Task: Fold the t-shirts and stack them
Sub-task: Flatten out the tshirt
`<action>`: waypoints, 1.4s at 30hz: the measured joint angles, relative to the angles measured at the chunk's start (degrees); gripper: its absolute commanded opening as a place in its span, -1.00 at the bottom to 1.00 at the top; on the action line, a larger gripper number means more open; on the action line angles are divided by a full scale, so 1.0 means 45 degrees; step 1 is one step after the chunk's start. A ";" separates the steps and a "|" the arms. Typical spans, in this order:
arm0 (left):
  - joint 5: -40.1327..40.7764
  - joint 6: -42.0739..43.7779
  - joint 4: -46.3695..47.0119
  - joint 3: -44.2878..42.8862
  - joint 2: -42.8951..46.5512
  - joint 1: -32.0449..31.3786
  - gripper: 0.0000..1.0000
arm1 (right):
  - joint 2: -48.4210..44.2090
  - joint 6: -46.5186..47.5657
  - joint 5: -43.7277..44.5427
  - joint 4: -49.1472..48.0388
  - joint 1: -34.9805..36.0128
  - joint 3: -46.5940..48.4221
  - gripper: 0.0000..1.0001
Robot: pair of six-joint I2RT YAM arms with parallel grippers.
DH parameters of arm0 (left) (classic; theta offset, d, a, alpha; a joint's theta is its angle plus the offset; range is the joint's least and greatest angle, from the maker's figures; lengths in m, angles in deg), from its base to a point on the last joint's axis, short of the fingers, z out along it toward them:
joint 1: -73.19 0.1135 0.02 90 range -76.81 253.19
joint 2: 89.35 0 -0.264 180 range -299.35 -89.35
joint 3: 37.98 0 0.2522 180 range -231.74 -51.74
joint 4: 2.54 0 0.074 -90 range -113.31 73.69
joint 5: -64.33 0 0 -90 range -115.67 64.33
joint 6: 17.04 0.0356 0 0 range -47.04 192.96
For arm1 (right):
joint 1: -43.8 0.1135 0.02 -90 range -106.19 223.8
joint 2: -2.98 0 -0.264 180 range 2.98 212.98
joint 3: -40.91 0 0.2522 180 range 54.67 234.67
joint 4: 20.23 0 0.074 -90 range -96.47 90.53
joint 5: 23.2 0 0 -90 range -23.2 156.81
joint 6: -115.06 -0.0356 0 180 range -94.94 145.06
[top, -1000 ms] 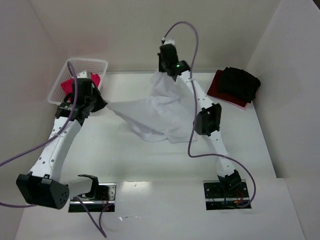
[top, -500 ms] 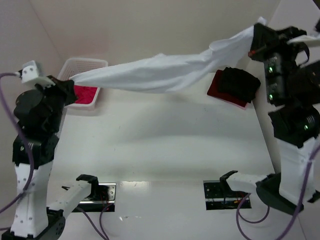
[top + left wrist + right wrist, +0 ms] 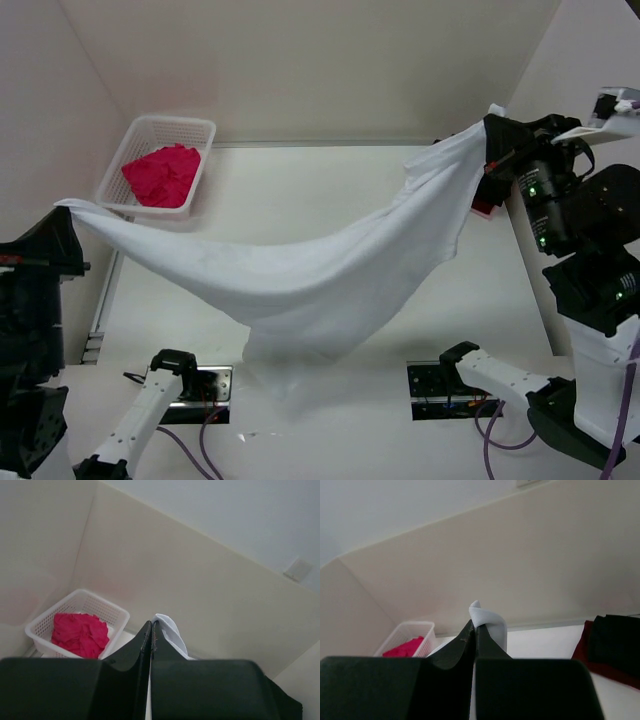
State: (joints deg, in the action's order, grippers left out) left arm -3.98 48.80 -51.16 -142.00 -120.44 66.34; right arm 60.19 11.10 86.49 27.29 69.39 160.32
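Note:
The white t-shirt hangs stretched in the air between both arms, its middle sagging toward the near table edge. My left gripper is shut on its left corner. My right gripper is shut on its right corner, held high at the right. The pink-magenta t-shirt lies crumpled in the basket; it also shows in the left wrist view and the right wrist view. The black t-shirt lies on the dark red t-shirt at the far right, mostly hidden in the top view.
The white lattice basket stands at the far left by the wall. White walls close in the table at the back, left and right. The arm bases sit at the near edge.
Both arms rose and moved apart, stretching the white t-shirt; it now sags in a deep curve instead of hanging bunched between the grippers.

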 measured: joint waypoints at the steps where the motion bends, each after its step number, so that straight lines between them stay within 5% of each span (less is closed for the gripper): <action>1: -0.0005 0.0000 -0.0131 0.0039 -0.0136 -0.0005 -1.00 | 0.0053 -0.0044 -0.0107 0.0068 -0.0005 -0.0126 -1.00; 14: -0.1579 -0.0787 -0.0753 0.3186 -0.0321 -0.0019 -1.00 | 0.0520 -0.0180 -0.0447 -0.0063 -0.0005 -0.1598 -1.00; 25: -0.6042 -0.3789 -0.3055 0.7116 0.2584 0.0000 -1.00 | 0.1967 -0.0398 -0.0865 -0.0661 0.0000 -0.3264 -1.00; 28: -0.7786 -0.4027 -0.3779 0.7674 0.1783 0.0005 -1.00 | 0.2307 -0.0627 -0.0947 -0.0680 0.0000 -0.4167 -1.00; 29: -0.7985 -0.4027 -0.3978 0.7698 0.1511 0.0005 -0.78 | 0.2448 -0.0709 -0.0967 -0.0699 -0.0005 -0.4391 -1.00; 32: -0.8179 -0.3521 -0.4906 0.7504 -0.0126 0.0005 0.61 | 0.2885 -0.0962 -0.1025 -0.0719 0.0000 -0.4954 -1.00; 34: -0.8053 -0.3113 -0.5396 0.7359 -0.1282 0.0005 0.99 | 0.3225 -0.1112 -0.1093 -0.0709 0.0000 -0.5105 -1.00; 42: -0.6989 -0.2025 -0.4469 0.6572 -0.4337 0.0010 1.00 | 0.3784 -0.1370 -0.1088 -0.0899 0.0000 -0.5105 -1.00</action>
State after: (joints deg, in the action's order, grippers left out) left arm -35.43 39.68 -71.26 -112.42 -139.96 66.38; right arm 77.21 4.94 81.59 23.25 69.39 137.34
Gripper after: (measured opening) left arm 0.997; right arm 0.008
